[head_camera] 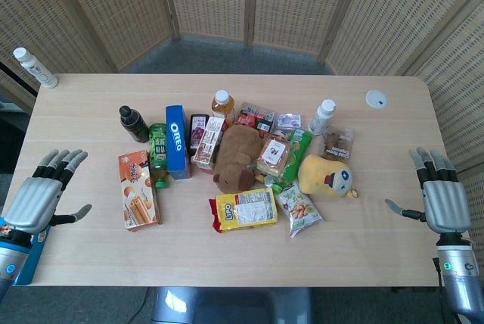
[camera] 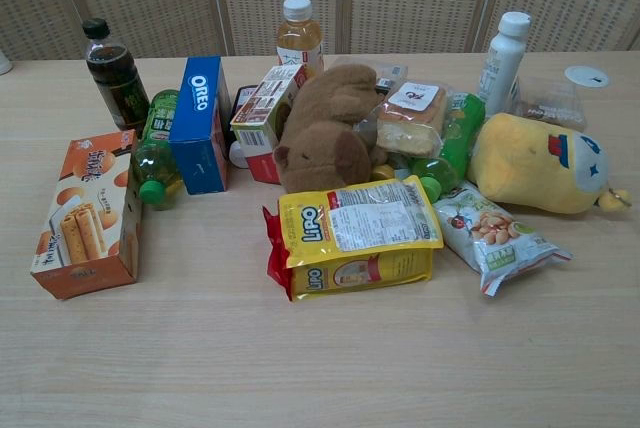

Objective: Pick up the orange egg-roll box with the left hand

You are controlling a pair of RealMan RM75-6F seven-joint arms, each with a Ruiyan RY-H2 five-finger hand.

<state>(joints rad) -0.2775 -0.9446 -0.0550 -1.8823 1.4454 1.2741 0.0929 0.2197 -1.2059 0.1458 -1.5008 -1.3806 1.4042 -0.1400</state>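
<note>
The orange egg-roll box [head_camera: 138, 189] lies flat on the table at the left side of the pile, also seen at the left in the chest view as the same orange box [camera: 88, 213]. My left hand [head_camera: 41, 194] hovers over the table's left edge, well left of the box, fingers spread and holding nothing. At the table's right edge my right hand [head_camera: 439, 194] is likewise spread and empty. Neither hand shows in the chest view.
Right beside the box lie a green bottle [head_camera: 159, 155] and a blue Oreo box [head_camera: 177, 140]. Further right are a brown plush [head_camera: 236, 159], a yellow snack bag [head_camera: 246, 210] and a yellow plush [head_camera: 327, 176]. A white bottle [head_camera: 34, 67] lies at the far left corner.
</note>
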